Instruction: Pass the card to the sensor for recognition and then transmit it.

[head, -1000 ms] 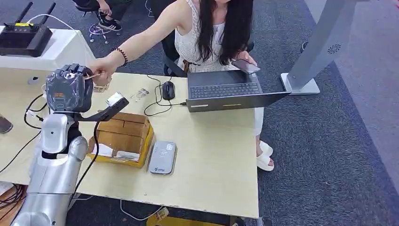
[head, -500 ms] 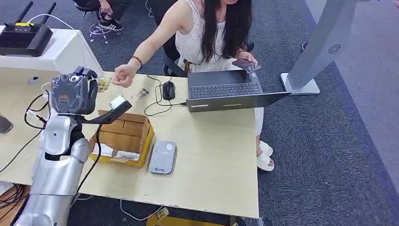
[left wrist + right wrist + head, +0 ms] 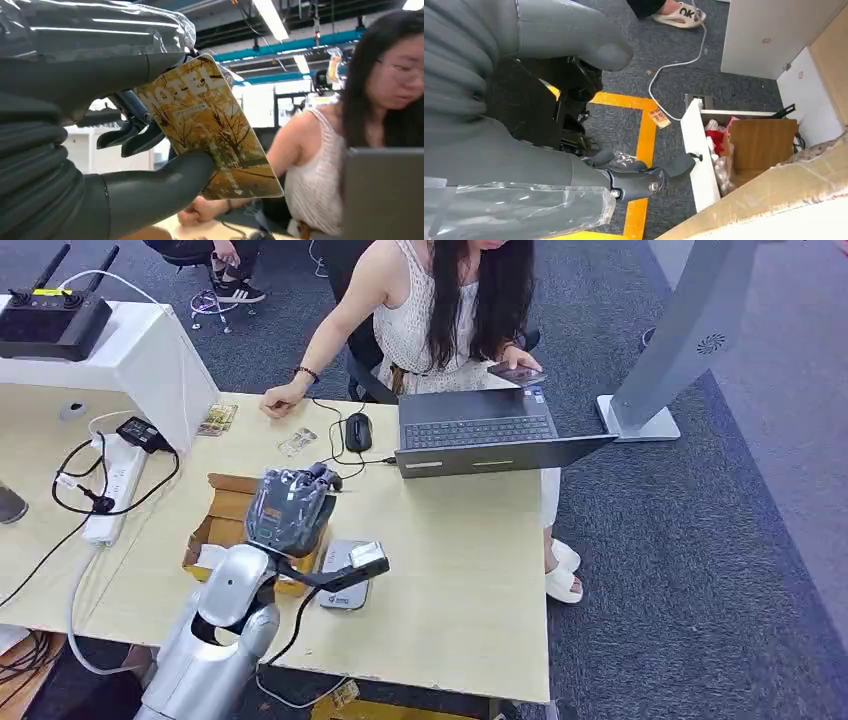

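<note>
Hovering above the box (image 3: 232, 525), the left hand (image 3: 290, 508) is seen with the card (image 3: 210, 125) pinched between thumb and fingers, its long axis slanting past the thumb. The reader (image 3: 345, 580) lies on the table (image 3: 460, 580) just beside and below. The right hand (image 3: 634, 180) hangs low, fingers loosely apart, holding nothing.

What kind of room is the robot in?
Probably an office or a lab. A person sits at a desk with a laptop and a mouse, the floor is grey carpet, and a remote controller lies on a white cabinet.
</note>
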Robot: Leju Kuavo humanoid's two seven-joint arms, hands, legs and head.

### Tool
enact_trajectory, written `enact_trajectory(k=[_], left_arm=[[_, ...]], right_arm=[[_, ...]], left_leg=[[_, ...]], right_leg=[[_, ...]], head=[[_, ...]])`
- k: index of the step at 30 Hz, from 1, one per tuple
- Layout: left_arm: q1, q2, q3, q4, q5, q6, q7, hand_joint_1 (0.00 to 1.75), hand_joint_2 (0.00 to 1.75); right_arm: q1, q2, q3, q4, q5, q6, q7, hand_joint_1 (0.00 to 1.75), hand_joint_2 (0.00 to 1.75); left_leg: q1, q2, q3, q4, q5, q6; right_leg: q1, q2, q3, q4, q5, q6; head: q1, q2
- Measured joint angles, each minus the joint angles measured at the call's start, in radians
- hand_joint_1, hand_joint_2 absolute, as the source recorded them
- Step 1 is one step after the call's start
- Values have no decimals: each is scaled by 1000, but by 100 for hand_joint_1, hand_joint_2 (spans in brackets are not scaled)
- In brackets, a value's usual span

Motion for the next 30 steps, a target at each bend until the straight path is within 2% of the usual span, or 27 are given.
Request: enact_trajectory(k=[7,14,20,24,30], left_arm=[[11,-15,-44,40,-2,-74,60,175,175],[8,-17,-51,133,-7,-120,105,175,175],[-6,-23,-56,214,-4,-161,106,175,175],[-10,-24,-62,256,-4,-165,106,175,175],[-33,-24,-73,325,5,-221,106,175,175]], right_arm=[[3,0,13,-1,-14,-3,11,0,175],[4,0,14,0,-18,-7,14,0,175],[4,1,16,0,-21,-7,24,0,175],[4,3,17,0,-23,-7,27,0,175],[3,5,22,0,-28,-9,34,0,175]], left_leg=[[0,0,0,0,0,0],[0,0,0,0,0,0],[0,0,0,0,0,0],[0,0,0,0,0,0],[0,0,0,0,0,0]], right_leg=[[0,0,0,0,0,0],[0,0,0,0,0,0],[0,0,0,0,0,0],[0,0,0,0,0,0],[0,0,0,0,0,0]], head=[[0,0],[0,0],[0,0],[0,0],[0,0]])
